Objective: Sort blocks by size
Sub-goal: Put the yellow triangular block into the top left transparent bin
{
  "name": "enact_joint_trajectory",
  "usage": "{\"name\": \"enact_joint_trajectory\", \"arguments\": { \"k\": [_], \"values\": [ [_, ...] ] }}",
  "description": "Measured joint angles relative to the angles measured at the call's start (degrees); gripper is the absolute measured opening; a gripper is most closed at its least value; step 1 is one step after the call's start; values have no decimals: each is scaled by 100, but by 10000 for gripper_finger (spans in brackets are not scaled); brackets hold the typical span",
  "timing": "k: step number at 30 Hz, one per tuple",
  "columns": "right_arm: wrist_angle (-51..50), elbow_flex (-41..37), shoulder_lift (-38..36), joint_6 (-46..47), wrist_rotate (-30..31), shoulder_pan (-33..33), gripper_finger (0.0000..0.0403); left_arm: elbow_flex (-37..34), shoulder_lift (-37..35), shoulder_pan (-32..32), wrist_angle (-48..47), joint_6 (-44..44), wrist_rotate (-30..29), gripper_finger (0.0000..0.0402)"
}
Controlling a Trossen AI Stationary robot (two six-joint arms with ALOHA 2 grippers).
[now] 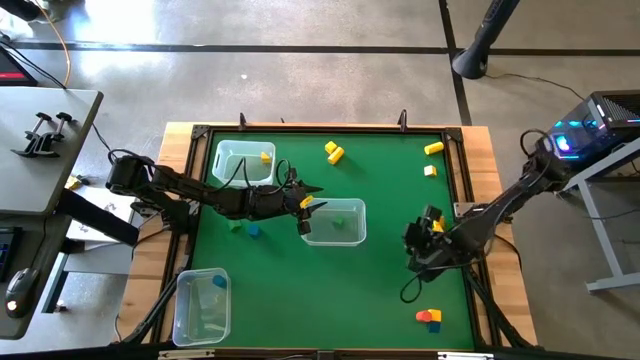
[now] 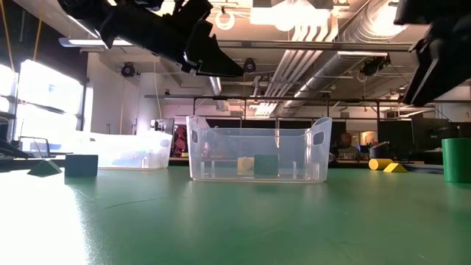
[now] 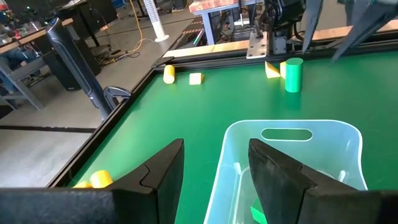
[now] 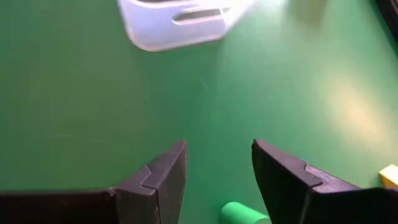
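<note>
Small blocks lie scattered on the green table: yellow ones [image 1: 333, 152] [image 1: 433, 148] at the far side, a green and a blue one [image 1: 254, 232] at the left, and an orange, red and blue group [image 1: 428, 318] near the front right. A green cylinder block [image 4: 242, 213] stands on the table just below my right gripper [image 4: 217, 149], which hangs open above it without touching. My left gripper [image 3: 216, 149] hangs open over the far rim of the middle clear bin [image 3: 292, 134], with nothing between its fingers.
Three clear bins stand on the table: one at the far left [image 1: 243, 163] with a yellow block, the middle one [image 1: 333, 222] with a green block, and one at the near left [image 1: 202, 305]. A wooden frame [image 1: 480, 180] edges the table.
</note>
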Motion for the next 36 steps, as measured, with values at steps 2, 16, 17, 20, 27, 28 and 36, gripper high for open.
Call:
{"name": "enact_joint_trajectory", "arguments": {
  "k": [2,16,17,20,27,28,36],
  "values": [
    [-2,0,-207,47,87,181,177,0,0,0,0,0,0,168],
    [-108,0,-918,787,1836,1413,177,0,0,-3,-8,-2,2,168],
    [-107,0,-916,840,1935,1462,177,0,0,-2,-8,-2,2,168],
    [-109,0,-901,1015,2338,1553,177,0,0,-4,-9,-2,2,168],
    [-203,2,-774,1157,2852,1371,177,0,0,-3,-31,-2,2,168],
    [-152,2,-778,1182,2862,1287,177,0,0,-4,-31,-2,2,168],
    [-357,13,-828,1382,2425,384,177,0,0,-3,-9,-41,3,168]
  ]
}}
